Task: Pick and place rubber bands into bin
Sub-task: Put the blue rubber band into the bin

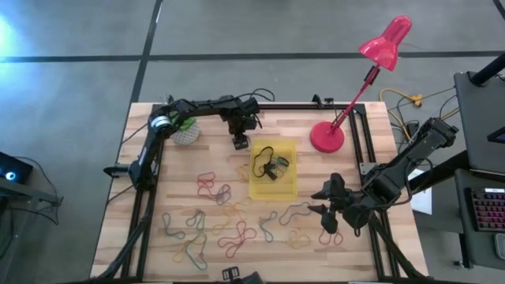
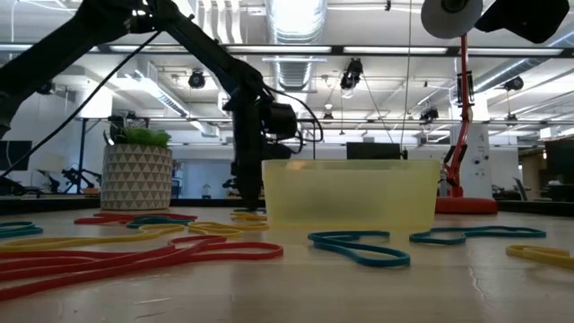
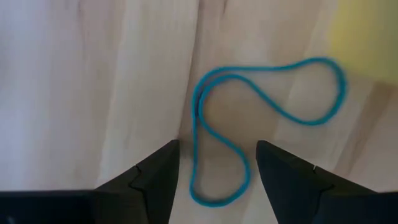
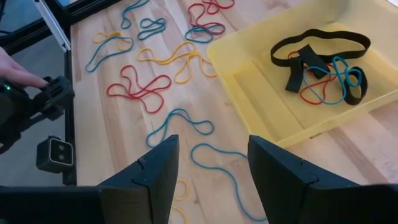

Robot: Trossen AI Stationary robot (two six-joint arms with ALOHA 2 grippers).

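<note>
Many rubber bands (image 1: 229,229) in red, yellow, blue and green lie loose on the wooden table, in front of the bin (image 1: 254,189) and to its left. The translucent yellow bin (image 4: 249,81) holds black, red and blue bands (image 4: 323,74). My left gripper (image 1: 240,142) is open, low by the bin's far left corner. Its fingers stand on either side of one end of a blue band (image 3: 197,118) that lies flat on the wood. My right gripper (image 1: 325,207) is open and hovers right of the bin, above bands (image 4: 180,121).
A white pot with a green plant (image 1: 185,130) stands left of my left gripper. A red desk lamp (image 1: 327,136) has its base at the bin's far right. Black frame rails run along the table's left and right edges. A person's hand (image 4: 15,74) shows beyond the table edge.
</note>
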